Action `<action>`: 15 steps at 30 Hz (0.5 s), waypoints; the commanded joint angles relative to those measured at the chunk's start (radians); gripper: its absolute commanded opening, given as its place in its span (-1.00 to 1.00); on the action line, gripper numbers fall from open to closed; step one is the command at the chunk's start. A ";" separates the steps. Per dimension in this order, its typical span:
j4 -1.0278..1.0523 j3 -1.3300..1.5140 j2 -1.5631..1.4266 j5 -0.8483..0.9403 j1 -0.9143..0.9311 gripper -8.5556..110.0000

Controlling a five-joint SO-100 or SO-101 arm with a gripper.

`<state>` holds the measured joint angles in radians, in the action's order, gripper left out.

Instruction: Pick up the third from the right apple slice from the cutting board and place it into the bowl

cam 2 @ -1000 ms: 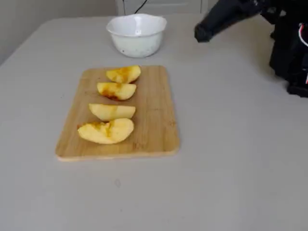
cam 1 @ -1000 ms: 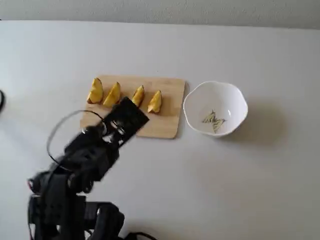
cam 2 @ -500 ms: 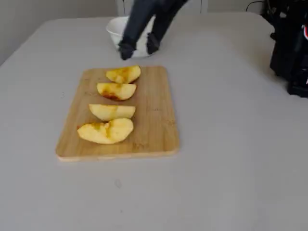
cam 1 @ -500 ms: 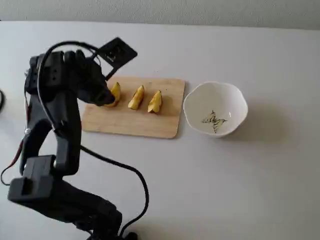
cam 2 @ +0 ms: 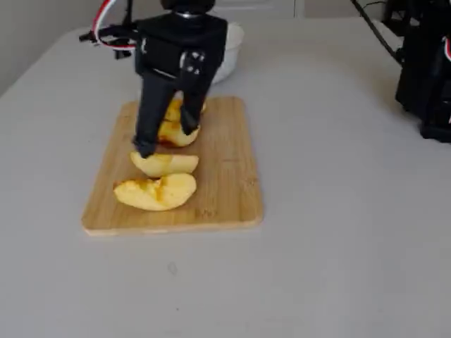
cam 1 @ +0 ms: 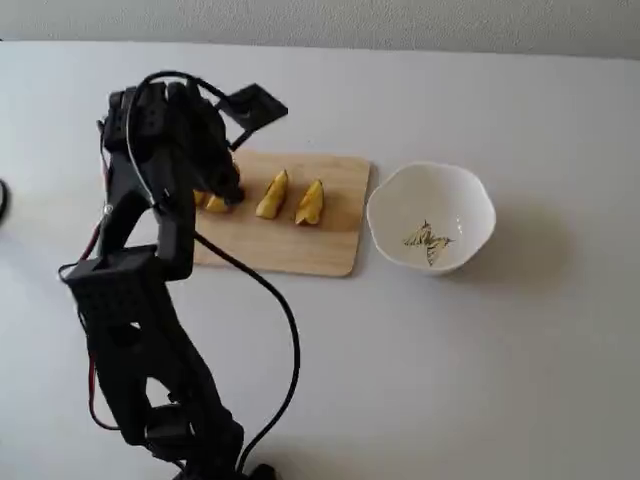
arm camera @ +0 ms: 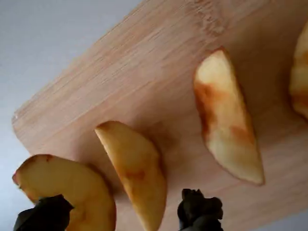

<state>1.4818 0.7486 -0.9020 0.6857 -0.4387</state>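
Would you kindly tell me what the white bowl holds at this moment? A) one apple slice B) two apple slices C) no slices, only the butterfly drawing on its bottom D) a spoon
C: in a fixed view the bowl shows only its dark butterfly drawing inside, while the apple slices, such as one, all lie on the cutting board, where the hand is.

— What does the arm [cam 1: 150,290] look like?
— All matte black, blocky printed segments, with a black cable [cam 1: 270,330] looping loose beside it.
— Any colour?
— Red and white wires [cam 2: 106,17] near the top. The fingertips [arm camera: 199,211] look dark and rough, perhaps padded; it's blurred.
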 commanded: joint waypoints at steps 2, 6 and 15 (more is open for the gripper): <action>0.112 -0.290 0.138 -0.017 -0.015 -0.33; 0.293 -0.732 0.405 -0.020 -0.021 -0.33; 0.325 -0.838 0.537 -0.025 -0.029 -0.49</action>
<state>1.7748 -0.0245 -0.3758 0.6734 -0.4541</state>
